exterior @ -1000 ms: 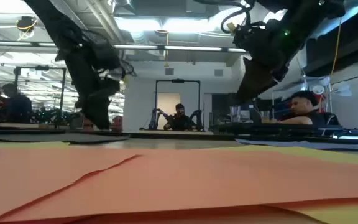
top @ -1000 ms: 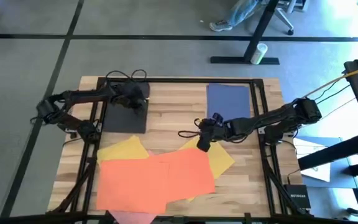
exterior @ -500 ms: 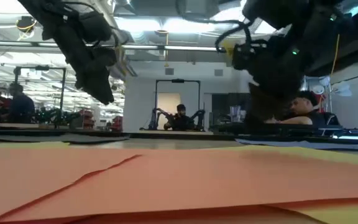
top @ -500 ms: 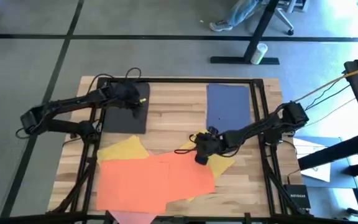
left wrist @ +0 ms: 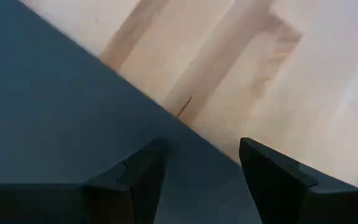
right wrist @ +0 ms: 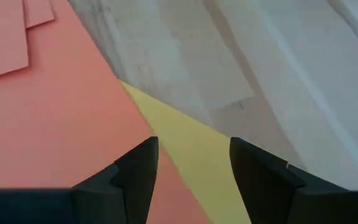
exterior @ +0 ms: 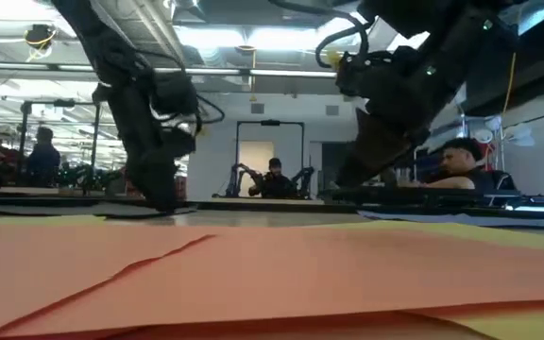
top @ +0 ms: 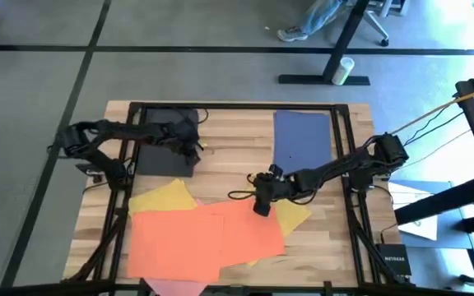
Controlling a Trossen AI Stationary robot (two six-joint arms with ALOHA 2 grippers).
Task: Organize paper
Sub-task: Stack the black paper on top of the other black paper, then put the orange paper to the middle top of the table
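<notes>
1. Left gripper (top: 194, 146) is down at the right edge of the flat black paper sheet (top: 164, 141) near the wooden table's (top: 229, 156) far left corner, fingers (left wrist: 143, 171) apart.
2. Right gripper (top: 261, 203), fingers (right wrist: 140, 165) spread, sits mid-table over the yellow paper sheet (right wrist: 191, 155) beside the big orange-red paper sheet (top: 204, 234).
3. Navy blue paper sheet (top: 303, 140) lies by the far right corner.

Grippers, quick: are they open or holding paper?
Left gripper: open, over the black sheet, holding nothing.
Right gripper: open, over the yellow sheet, holding nothing.
</notes>
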